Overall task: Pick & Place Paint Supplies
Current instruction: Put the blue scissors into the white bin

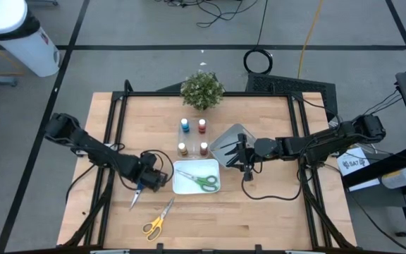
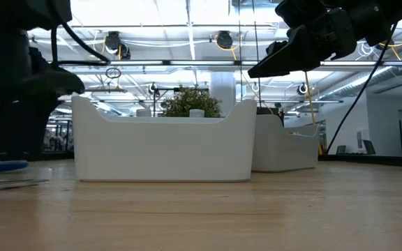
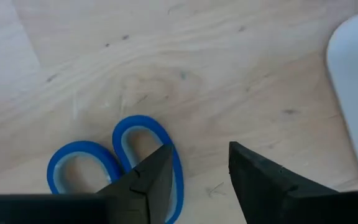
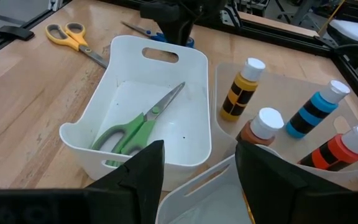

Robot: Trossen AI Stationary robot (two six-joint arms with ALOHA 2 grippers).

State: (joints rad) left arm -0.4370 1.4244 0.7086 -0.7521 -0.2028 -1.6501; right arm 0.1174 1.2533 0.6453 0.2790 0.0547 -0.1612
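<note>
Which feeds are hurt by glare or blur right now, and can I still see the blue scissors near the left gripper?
Low view: bright ceiling lights backlight the white tray, arms mere silhouettes, the near tabletop soft. Left wrist view: even light, blue scissors clear beside the left gripper, whose fingers blur at the edge. High view: evenly lit, small detail coarse. Right wrist view: sharp on the green scissors.

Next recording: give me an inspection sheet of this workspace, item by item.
Surface: wooden table, bare wood in front.
Job's things: green scissors in white tray; blue scissors and yellow scissors on the wood; four paint bottles.
Clutter: potted plant.
End effectors: left end effector open over the blue scissors' handles; right end effector open, empty, above the trays.
Cables: on floor behind table.
Surroundings: white bin.
</note>
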